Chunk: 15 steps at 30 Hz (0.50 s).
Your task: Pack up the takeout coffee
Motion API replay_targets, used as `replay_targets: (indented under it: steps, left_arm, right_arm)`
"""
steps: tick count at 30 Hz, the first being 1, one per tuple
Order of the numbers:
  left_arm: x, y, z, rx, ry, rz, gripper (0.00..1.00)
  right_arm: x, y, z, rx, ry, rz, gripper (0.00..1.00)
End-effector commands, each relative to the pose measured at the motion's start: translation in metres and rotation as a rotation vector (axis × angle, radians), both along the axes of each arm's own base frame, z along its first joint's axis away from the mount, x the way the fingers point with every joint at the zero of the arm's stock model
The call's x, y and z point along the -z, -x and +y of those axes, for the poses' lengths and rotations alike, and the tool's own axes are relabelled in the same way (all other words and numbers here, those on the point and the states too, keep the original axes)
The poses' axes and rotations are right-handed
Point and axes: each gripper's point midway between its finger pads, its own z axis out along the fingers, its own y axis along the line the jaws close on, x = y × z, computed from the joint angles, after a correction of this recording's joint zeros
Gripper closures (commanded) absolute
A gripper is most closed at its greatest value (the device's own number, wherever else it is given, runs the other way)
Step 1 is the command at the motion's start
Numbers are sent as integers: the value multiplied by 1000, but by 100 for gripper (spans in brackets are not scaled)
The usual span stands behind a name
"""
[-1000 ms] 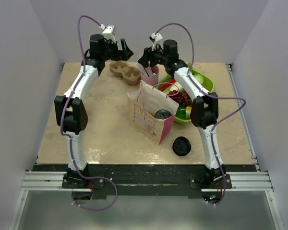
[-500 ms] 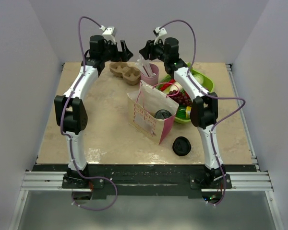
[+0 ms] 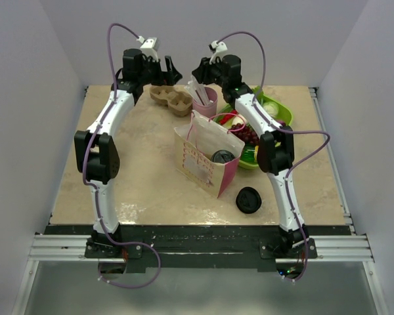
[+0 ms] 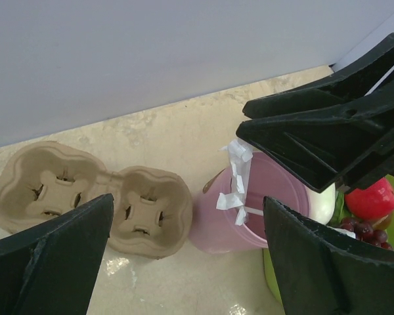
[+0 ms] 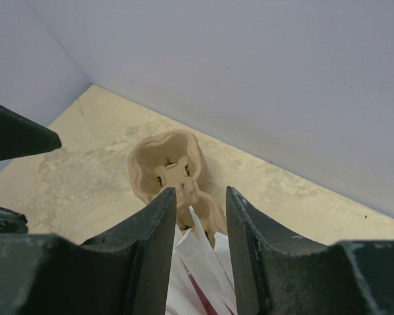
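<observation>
With the right gripper [image 5: 200, 193]: narrowed to a slim gap astride the white wrapped sticks [image 5: 197, 244] standing in the pink cup [image 3: 209, 105]. Cannot tell whether pinching one or merely straddling them. Poised nearly level over the cup at the far edge of the worktop [image 3: 131, 170], presumably to draw a stick upward without tipping the cup.

With the left gripper [image 4: 187, 200]: spread wide, holding nothing. Hanging nose to nose with the right one, above the meeting of the carrier [image 4: 85, 197] and the pink cup. Probably parked close either to steady the cup or to take the carrier; too early to say which.

As for the coffee [image 3: 222, 157]: apparently inside the bag [image 3: 200, 164] already, near the middle of the worktop, showing only a black top in the open mouth, with the cup body hidden by the bag wall. Upright, judging from the level top, sensibly so against spills. Bag mouth gaping upward, handy for dropping extras in from above.

Just right of the bag, a green bowl [image 3: 287, 117] of fruit, touching or nearly so; cannot tell which. Near the front edge, apart from the bag, a spare lid [image 3: 249, 199] lying flat, far from both grippers.
</observation>
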Motion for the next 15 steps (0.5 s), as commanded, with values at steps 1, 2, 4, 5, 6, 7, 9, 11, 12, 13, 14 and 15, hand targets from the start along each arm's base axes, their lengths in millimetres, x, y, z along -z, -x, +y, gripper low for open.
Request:
replay_targets:
  steps: [1,2,4,5,6,7,9,11,12,13,14,15]
  left_arm:
    - [-36,10,9,3,-13,-73,1]
    - [-35,10,10,1,-16,-71,0]
    - [-35,10,10,3,-18,-69,0]
    - [-35,10,11,2,-18,-67,0]
    - [-34,10,11,2,-18,-66,0]
    - [-33,11,11,3,-20,-62,0]
    - [-33,11,11,4,-23,-61,0]
    - [-32,11,12,3,-26,-59,0]
    - [-31,12,12,4,-26,-56,0]
    - [-31,12,13,4,-27,-54,0]
    - [-31,12,13,4,-29,-55,0]
    - [-32,13,13,5,-30,-56,0]
  right_arm:
    - [-26,0,5,14,-24,-50,63]
    - [-24,0,5,14,-22,-44,65]
    - [-23,1,8,10,-24,-41,66]
    - [-23,1,7,11,-27,-38,67]
    - [-23,2,9,8,-27,-38,72]
    - [-24,3,9,5,-29,-41,75]
    - [-26,4,9,4,-34,-37,77]
    - [-25,4,9,2,-32,-33,76]
    - [-25,5,10,3,-32,-30,76]
    - [-23,5,9,4,-31,-26,76]
    - [-22,5,9,4,-29,-22,79]
    - [-21,6,10,0,-28,-19,83]
